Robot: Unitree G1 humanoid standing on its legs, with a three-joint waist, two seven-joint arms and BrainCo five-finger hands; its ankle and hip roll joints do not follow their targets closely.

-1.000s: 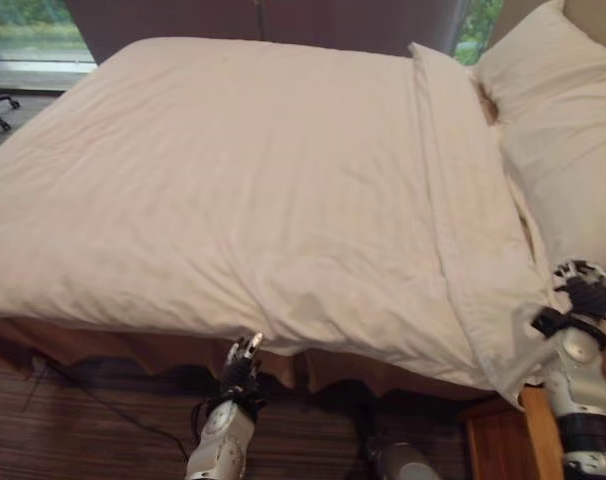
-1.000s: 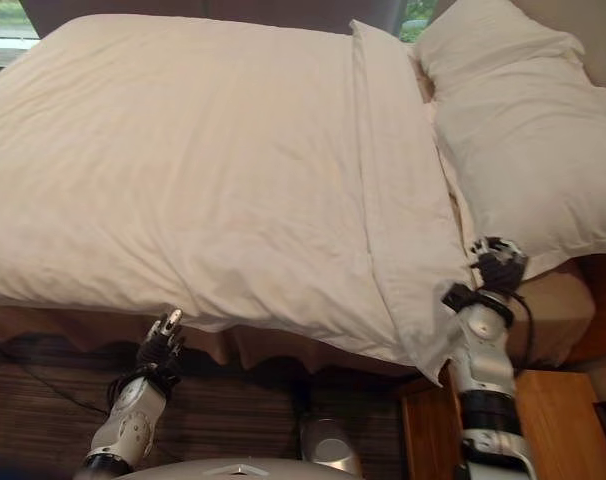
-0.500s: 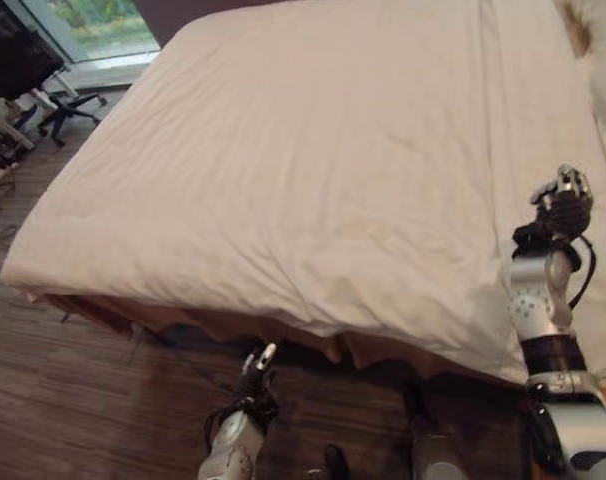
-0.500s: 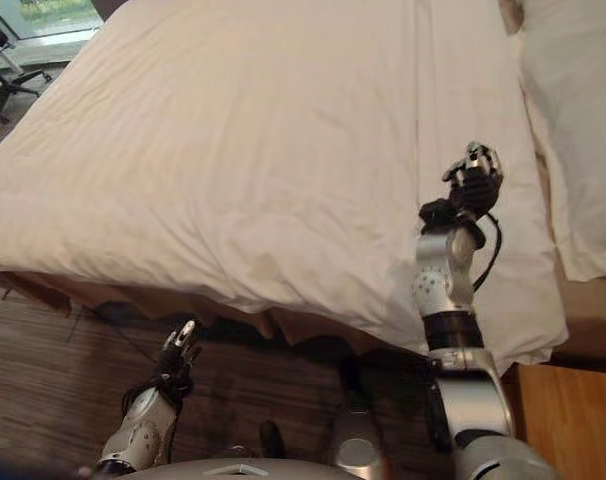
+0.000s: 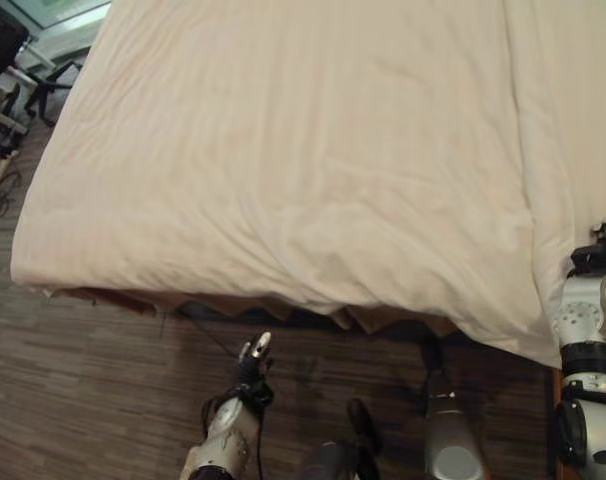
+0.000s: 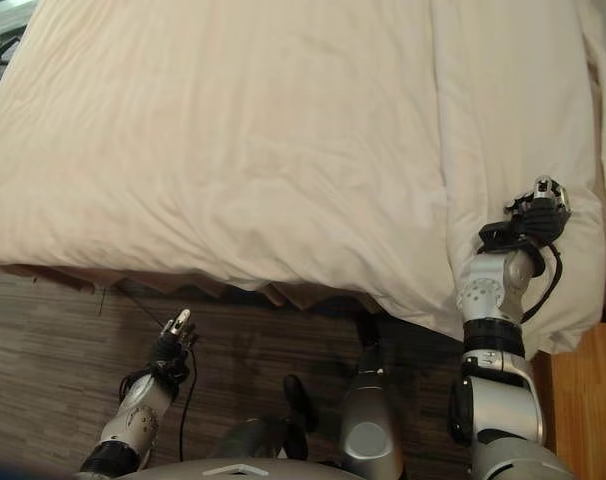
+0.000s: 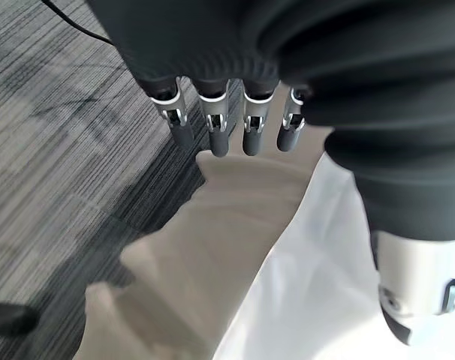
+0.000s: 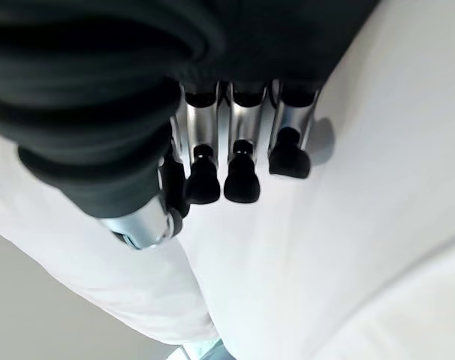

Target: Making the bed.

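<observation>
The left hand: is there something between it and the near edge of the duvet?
Nothing visible. The left hand is low over the striped floor, fingers straight. Between it and the duvet edge there is only open space, with the brown bed skirt hanging under that edge.

Cream white duvet (image 5: 313,150), tan bed skirt (image 7: 212,247), grey striped carpet (image 5: 93,390)

The left arm reaches low and forward, its hand (image 6: 171,340) held out with fingers (image 7: 212,131) straight and side by side, holding nothing. The right arm reaches forward over the bed, forearm nearly level, with the right hand (image 6: 536,212) just over the duvet. That hand's fingers (image 8: 241,178) curl down toward the palm, dark tips in a row, and hold nothing.
</observation>
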